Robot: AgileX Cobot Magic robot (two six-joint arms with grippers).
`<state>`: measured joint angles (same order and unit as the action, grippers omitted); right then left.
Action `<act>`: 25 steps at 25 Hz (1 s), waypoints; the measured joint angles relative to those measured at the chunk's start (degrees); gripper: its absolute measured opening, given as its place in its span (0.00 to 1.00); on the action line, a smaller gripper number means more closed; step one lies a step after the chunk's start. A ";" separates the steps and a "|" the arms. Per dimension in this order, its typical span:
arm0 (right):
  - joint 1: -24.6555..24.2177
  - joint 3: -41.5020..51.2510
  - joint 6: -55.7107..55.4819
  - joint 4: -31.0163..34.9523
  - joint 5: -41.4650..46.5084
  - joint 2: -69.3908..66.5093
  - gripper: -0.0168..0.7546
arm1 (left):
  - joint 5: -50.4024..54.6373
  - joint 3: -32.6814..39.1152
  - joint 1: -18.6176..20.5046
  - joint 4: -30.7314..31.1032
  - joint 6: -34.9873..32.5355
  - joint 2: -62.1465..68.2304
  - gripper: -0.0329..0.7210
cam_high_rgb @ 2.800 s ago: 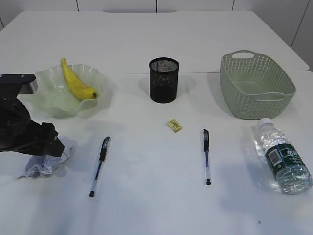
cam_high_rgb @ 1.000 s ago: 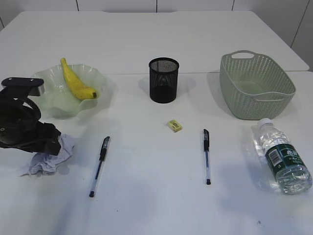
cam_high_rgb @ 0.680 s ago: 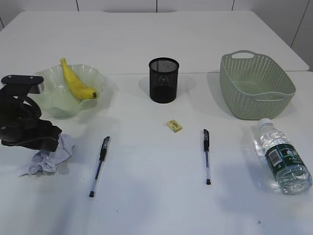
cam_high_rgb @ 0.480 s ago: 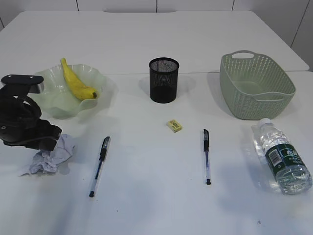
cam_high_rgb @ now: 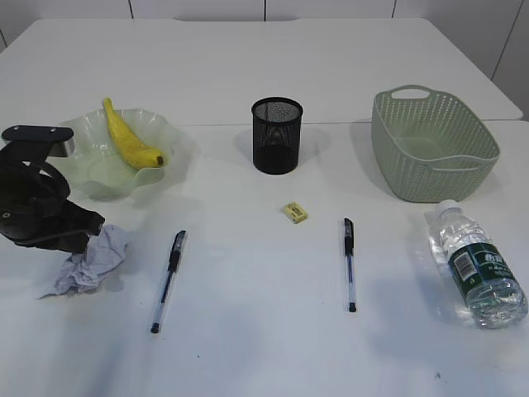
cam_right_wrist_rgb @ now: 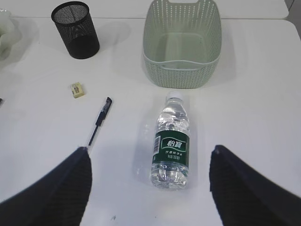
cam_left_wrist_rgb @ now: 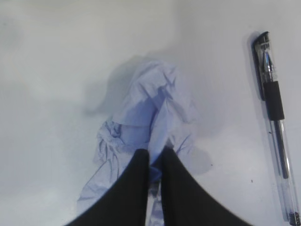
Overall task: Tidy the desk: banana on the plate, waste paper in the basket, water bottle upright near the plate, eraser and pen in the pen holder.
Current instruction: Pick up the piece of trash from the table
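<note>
Waste paper [cam_left_wrist_rgb: 149, 123] pinched in left end effector [cam_left_wrist_rgb: 155, 162] on white table [cam_high_rgb: 264, 347], right end effector [cam_right_wrist_rgb: 149, 162] wide, wall panels perhaps behind.

Looks like a lab or test room staged as an office desk. Plain white bench [cam_high_rgb: 264, 347] butted against a second white table [cam_high_rgb: 248, 58] behind it, bare white wall panels beyond. Office props laid out with wide gaps: mesh pen holder [cam_high_rgb: 277, 135], two pens [cam_high_rgb: 169, 279] [cam_high_rgb: 349, 263], eraser [cam_high_rgb: 294, 212], green basket [cam_high_rgb: 433, 145], bottle [cam_high_rgb: 477, 265] on its side, banana [cam_high_rgb: 128, 136] on a glass plate [cam_high_rgb: 91, 178]. Black robot arm [cam_high_rgb: 33, 207] over the bench.
</note>
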<state>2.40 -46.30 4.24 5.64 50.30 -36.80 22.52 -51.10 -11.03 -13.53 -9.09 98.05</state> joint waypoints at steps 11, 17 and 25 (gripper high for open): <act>0.00 0.00 0.00 0.00 0.00 0.00 0.77 | 2.66 -0.39 0.00 0.00 0.02 0.00 0.03; 0.00 0.00 0.00 0.00 0.00 0.00 0.77 | 4.71 -0.75 0.00 0.00 0.02 -3.34 0.03; 0.00 0.00 0.00 0.00 0.00 0.00 0.77 | 8.85 -0.75 0.00 -1.30 0.12 -10.49 0.03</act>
<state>2.40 -46.30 4.24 5.64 50.30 -36.80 31.36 -51.85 -11.03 -14.83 -8.97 87.55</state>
